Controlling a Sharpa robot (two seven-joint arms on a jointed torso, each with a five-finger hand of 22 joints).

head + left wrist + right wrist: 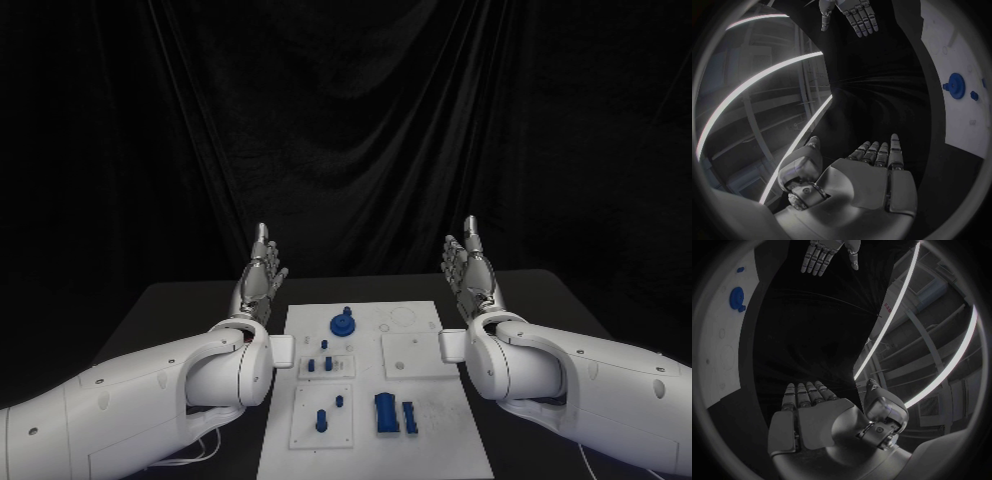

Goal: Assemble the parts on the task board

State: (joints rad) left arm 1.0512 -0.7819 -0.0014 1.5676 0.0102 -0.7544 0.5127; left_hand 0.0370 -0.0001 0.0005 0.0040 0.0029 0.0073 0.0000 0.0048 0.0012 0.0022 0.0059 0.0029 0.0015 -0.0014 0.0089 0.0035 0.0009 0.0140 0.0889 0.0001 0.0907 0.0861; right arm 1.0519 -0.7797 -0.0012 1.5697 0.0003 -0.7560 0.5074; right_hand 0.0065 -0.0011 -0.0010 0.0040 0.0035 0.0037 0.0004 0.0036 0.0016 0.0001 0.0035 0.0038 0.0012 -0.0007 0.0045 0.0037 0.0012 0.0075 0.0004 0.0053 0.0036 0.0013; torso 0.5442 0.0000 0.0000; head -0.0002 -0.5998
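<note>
**Both hands raised & empty beside board; parts spread over plate**

Head view: task board (pixel 378 395) lies mid-table, long axis running away from robot. Left hand (pixel 260 272) stands up off the board's far-left corner, fingers straight, held close side by side, nothing in it. Right hand (pixel 472 268) mirrors it off the far-right corner, same pose, also empty. Neither touches board or parts. On the board: round blue part (pixel 343 324) near far edge, left of centre; small blue pegs (pixel 325 362) on the mid-left sub-plate; more pegs (pixel 330 412) on the near-left sub-plate; blue block (pixel 385 413) w/ a slimmer blue piece (pixel 410 417) just beside it, near-centre. Mid-right sub-plate (pixel 420 354) looks bare white; whether its holes are filled, can't tell.

Left wrist view: left hand's palm flat, fingers extended over black table (pixel 873 110). Board edge shows at the side w/ the round blue part on it. Right hand is across the table, fingers straight.

Right wrist view: same story mirrored. Right hand flat, holding nothing; round blue part sits on the board's white surface; left hand opposite.

Progress, as a judgement: some pegs appear to stand in their sub-plates, the block & slim piece seem to lie loose. Can't settle which seats are final. Scene fits either hands parked w/ assembly ahead or hands withdrawn w/ parts placed.
</note>
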